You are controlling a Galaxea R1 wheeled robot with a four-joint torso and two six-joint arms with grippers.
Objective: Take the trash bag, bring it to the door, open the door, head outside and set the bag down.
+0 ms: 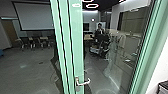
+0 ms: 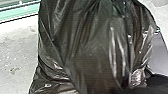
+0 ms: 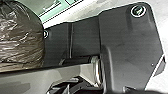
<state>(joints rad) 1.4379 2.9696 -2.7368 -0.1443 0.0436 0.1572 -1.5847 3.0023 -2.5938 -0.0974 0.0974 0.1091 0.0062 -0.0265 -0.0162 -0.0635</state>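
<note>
In the head view, a green-framed glass door [image 1: 75, 45] stands close in front, with a metal lever handle [image 1: 83, 81] low on its frame. The black trash bag [image 2: 95, 47] shows large in the left wrist view, its top gathered and its sides creased and shiny. Part of the same dark bag [image 3: 20, 37] appears in the right wrist view beside the robot's base plate. Whether either gripper's fingers are open or shut cannot be told.
A person [image 1: 100, 31] with a control rig stands beyond the glass. Chairs and tables [image 1: 33, 41] are farther back at the left, below a projection screen [image 1: 35, 16]. Another green frame [image 1: 152, 45] rises at the right, near a white wall and a dark-topped object [image 1: 163, 87].
</note>
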